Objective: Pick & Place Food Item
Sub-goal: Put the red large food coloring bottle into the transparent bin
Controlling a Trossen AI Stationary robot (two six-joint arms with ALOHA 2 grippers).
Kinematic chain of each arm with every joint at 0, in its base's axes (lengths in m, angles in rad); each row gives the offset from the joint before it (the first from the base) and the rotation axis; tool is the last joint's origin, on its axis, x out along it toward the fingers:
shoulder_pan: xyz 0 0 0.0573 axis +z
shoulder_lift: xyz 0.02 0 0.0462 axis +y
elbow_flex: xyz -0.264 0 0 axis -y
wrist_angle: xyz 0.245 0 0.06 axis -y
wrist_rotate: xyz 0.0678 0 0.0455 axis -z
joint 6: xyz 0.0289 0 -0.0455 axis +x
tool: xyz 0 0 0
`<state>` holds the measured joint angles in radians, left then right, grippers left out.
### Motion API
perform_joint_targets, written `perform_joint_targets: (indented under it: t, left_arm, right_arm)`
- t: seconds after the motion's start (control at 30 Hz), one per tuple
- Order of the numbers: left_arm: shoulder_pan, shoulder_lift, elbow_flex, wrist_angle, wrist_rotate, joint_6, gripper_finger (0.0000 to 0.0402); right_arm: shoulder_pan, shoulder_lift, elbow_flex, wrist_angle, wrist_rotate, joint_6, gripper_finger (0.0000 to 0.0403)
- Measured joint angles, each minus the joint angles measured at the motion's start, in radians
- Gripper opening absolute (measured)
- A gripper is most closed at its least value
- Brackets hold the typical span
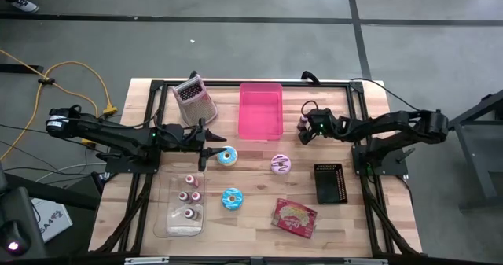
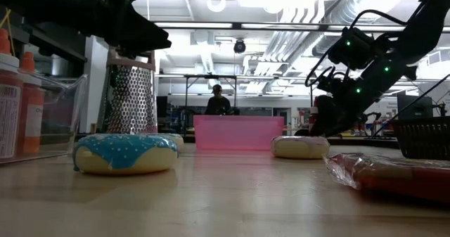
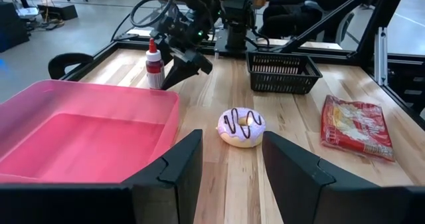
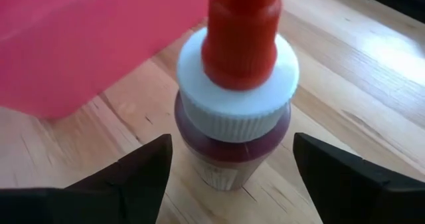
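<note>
I read the task as barely begun: nothing has been lifted and nothing lies in the pink bin (image 1: 260,112), which sits empty near the far edge of the worktop (image 1: 369,218). The right end effector (image 1: 303,129) is at work just beside the bin's right side, its jaws spread wide on either side of a small red-capped sauce bottle (image 4: 234,98) that stands upright on the wood; I see no contact yet, so the grasp, lift and placement all remain. The left end effector (image 1: 211,145) hovers released near the middle of the worktop, beside a blue-iced donut (image 1: 227,156), holding nothing. The purple-iced donut (image 1: 281,164), a second blue donut (image 1: 232,199) and a red snack packet (image 1: 295,217) lie untouched.
</note>
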<state>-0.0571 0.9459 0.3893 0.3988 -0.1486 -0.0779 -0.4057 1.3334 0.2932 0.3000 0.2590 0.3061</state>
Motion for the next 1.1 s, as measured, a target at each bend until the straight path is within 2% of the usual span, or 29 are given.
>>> perform_joint_targets:
  t: [0.43,1.1]
  left_arm:
    - [0.0,0.0,0.0,-0.001,-0.003,0.0,0.0152]
    - [0.0,0.0,0.0,-0.001,-0.003,0.0,0.0152]
  right_arm:
    - [0.0,0.0,0.0,0.004,0.005,0.007,0.0241]
    - [0.0,0.0,0.0,0.027,0.012,0.011,0.0238]
